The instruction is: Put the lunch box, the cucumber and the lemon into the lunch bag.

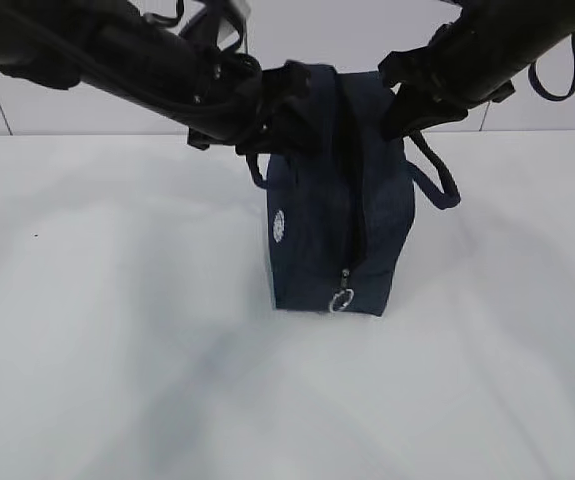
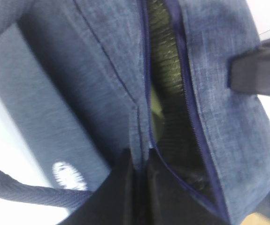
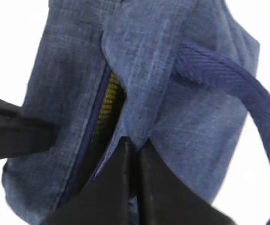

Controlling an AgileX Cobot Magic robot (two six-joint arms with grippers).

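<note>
The navy lunch bag (image 1: 332, 220) stands upright mid-table, and its top zipper is parted into a narrow slit. My left gripper (image 1: 285, 118) (image 2: 139, 157) is shut on the fabric edge at the slit's left side. My right gripper (image 1: 399, 108) (image 3: 135, 145) is shut on the opposite edge. Through the gap shows a ribbed olive-green surface (image 2: 165, 51) (image 3: 109, 101), which looks like the lunch box lid. A smooth yellow-green patch (image 2: 156, 110) lies beside it, and I cannot tell whether it is cucumber or lemon. Otherwise both are hidden.
The white table (image 1: 117, 350) spreads around the bag, with a pale wall behind it. A silver zipper ring (image 1: 342, 298) hangs low on the bag's front end. One loop handle (image 1: 439, 182) droops to the right, and the round white logo (image 1: 278, 228) faces left.
</note>
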